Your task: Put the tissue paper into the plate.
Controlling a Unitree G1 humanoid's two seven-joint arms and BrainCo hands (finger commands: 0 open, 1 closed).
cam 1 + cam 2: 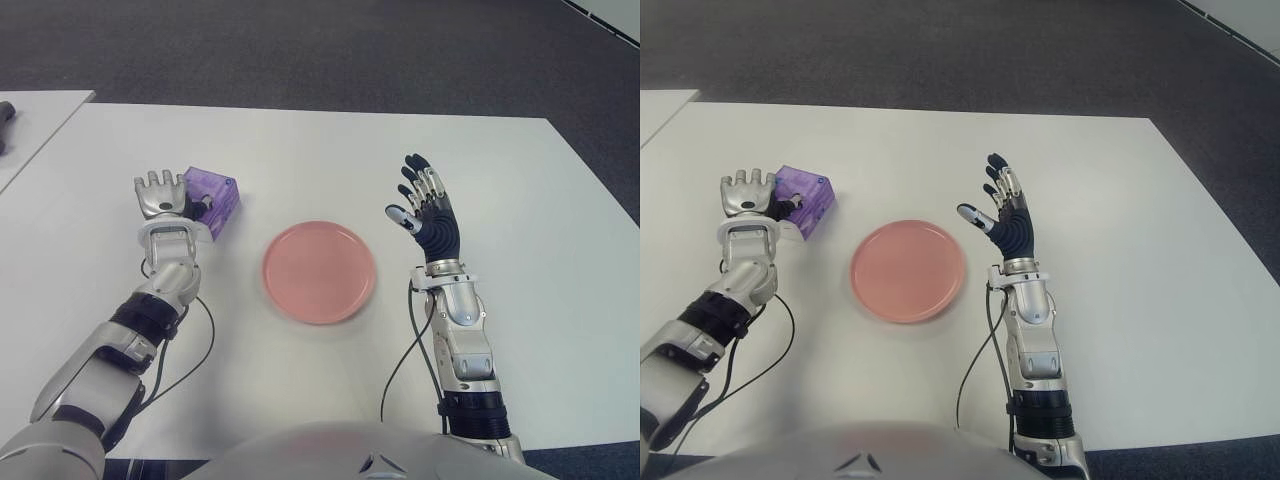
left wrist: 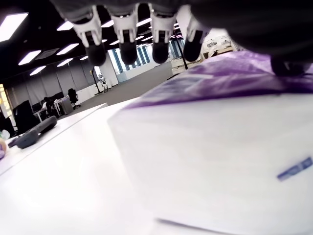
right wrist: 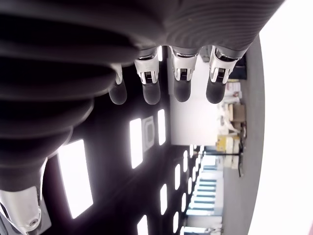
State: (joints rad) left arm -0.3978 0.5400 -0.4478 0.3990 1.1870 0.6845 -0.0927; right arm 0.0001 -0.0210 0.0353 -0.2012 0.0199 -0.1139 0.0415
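Note:
A purple and white tissue pack (image 1: 218, 198) lies on the white table (image 1: 330, 150), left of the empty pink plate (image 1: 320, 271). My left hand (image 1: 172, 192) stands right against the pack's left side, with the thumb reaching onto its purple top. In the left wrist view the pack (image 2: 220, 147) fills the space under the palm, and the fingers (image 2: 128, 41) stay extended above it without closing. My right hand (image 1: 420, 200) is held up to the right of the plate, its fingers spread and nothing in it.
A second white table (image 1: 30, 120) stands at the far left with a dark object (image 1: 6, 115) on it. Grey carpet lies beyond the table's far edge. Black cables (image 1: 205, 330) hang from both forearms near the front edge.

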